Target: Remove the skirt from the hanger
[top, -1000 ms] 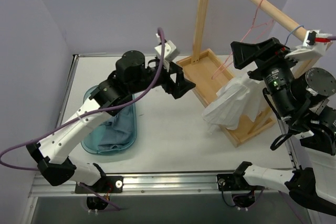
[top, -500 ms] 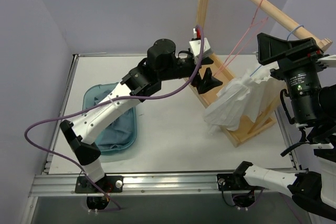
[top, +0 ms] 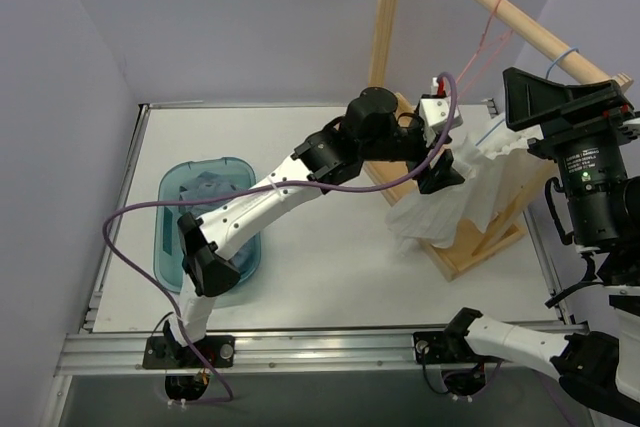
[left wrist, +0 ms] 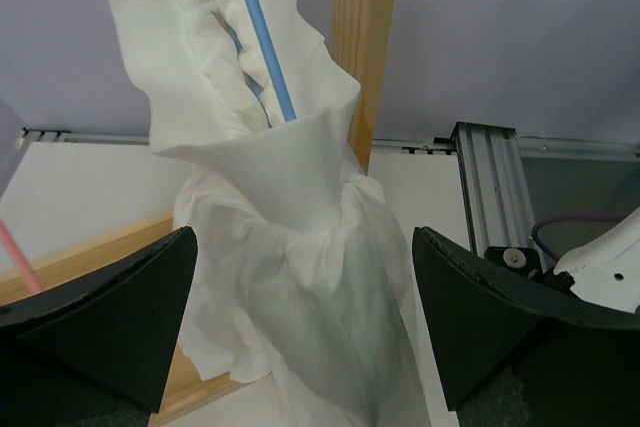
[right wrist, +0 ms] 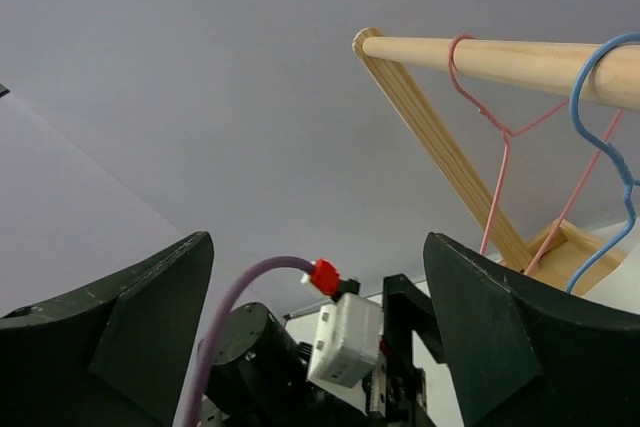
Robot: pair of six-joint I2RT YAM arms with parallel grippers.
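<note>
Hanging vertically, waist up, skirt (left wrist: 290, 247) on hanger (left wrist: 262, 37); left end effector (left wrist: 302, 237) and right end effector (right wrist: 318, 239) released.

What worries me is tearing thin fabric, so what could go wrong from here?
The open left claw brackets the skirt just below where the blue hanger runs inside it; closing high might pinch wire with cloth. Pulling then could tear the fabric or drag the hanger off the rod. The pink hanger beside it could get knocked.
</note>
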